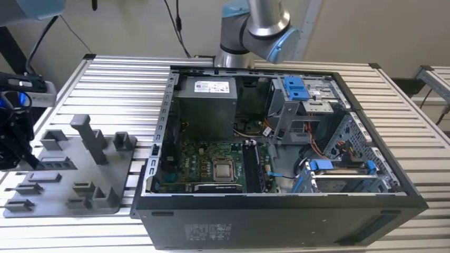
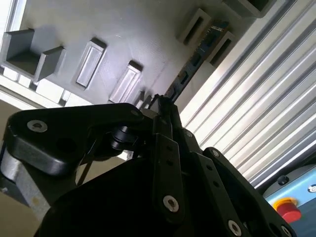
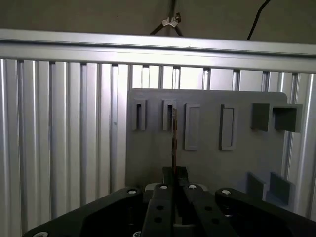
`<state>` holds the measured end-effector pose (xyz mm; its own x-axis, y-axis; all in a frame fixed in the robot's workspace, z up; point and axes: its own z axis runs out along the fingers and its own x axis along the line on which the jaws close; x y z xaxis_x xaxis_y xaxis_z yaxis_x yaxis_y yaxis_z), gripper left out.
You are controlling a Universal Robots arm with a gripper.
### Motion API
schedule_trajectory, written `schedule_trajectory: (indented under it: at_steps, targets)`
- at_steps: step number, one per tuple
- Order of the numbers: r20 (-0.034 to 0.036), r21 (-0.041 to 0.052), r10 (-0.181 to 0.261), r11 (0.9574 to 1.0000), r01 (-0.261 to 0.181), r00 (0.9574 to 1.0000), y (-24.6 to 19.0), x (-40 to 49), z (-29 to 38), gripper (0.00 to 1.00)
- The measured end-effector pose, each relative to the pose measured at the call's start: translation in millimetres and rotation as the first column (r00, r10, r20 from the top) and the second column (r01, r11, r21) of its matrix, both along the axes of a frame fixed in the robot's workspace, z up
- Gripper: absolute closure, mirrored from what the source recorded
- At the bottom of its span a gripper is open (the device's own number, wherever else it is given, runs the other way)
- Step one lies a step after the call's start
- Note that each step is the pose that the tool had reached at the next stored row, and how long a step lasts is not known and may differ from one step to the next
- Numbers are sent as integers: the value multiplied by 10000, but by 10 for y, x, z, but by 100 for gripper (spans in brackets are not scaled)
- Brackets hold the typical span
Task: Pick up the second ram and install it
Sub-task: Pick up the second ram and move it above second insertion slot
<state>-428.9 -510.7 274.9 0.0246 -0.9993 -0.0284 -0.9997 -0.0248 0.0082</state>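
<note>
The second ram (image 3: 174, 143) is a thin dark stick seen edge-on in the first wrist view, running from my fingertips toward a slot block on the grey tray (image 3: 247, 158). Its dark board with a paler label (image 2: 197, 54) shows in the second wrist view, the far end lying between two slot blocks. My gripper (image 3: 174, 173) is shut on the ram's near end, as the second wrist view (image 2: 160, 106) also shows. I cannot tell whether the ram still touches the tray. In the exterior view the gripper (image 1: 16, 150) hangs over the tray's (image 1: 70, 208) left edge.
An open computer case (image 1: 281, 221) lies on the slatted aluminium table (image 1: 119, 84), to the exterior view's right of the tray, with its motherboard (image 1: 204, 163) exposed. Upright grey blocks (image 1: 91, 137) stand on the tray. A red button (image 2: 289, 210) sits beyond the table edge.
</note>
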Motion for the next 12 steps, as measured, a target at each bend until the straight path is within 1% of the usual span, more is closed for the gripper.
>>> schedule_trajectory:
  at_steps: [3,12]
  targets:
    - [10,0,-16,10000,16,10000,-1,-1,24,86]
    - [22,0,-51,10000,51,10000,0,-4,159,86]
